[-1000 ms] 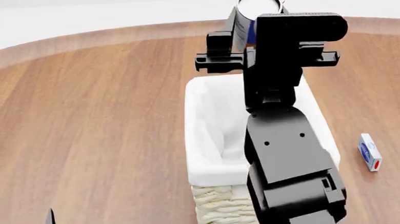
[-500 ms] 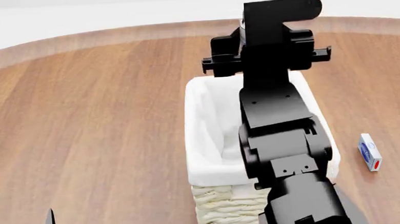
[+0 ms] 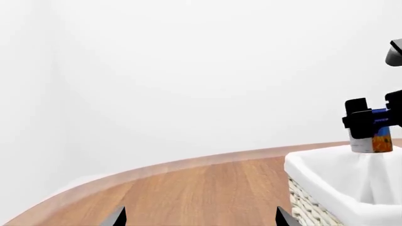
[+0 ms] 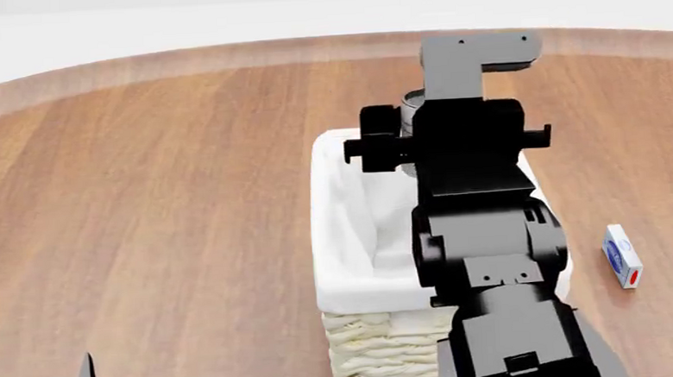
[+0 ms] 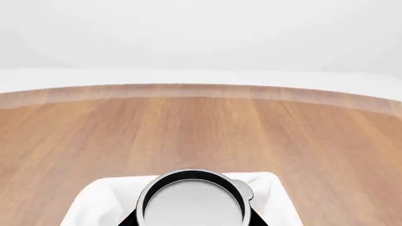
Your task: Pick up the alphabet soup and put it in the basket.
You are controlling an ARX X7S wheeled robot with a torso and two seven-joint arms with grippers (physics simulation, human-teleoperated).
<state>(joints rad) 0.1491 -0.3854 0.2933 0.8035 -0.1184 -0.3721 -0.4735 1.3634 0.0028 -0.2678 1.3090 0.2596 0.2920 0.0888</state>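
The right gripper [image 4: 409, 146] is closed around the alphabet soup can [image 3: 373, 136]. From the left wrist view you can see a black finger [image 3: 356, 118] pressed on the blue part of the label, with the orange bottom of the can sticking out below it. The can stands straight up. It hangs in the air just above the far end of the basket [image 4: 351, 239], and its bottom is close to the white cloth on the rim but not touching it. In the right wrist view the can's white top [image 5: 191, 205] is right in front of the camera, and the white cloth of the basket [image 5: 94, 202] shows on both sides under it.

A small white and blue box [image 4: 623, 256] lies on the wooden table [image 4: 153, 207], off to the right of the gripper and nearer the robot.

The left gripper [image 3: 197, 219] is low, well away to the left of the basket. Only its two dark tips [image 3: 115, 217] show. They stand wide apart with nothing between them.
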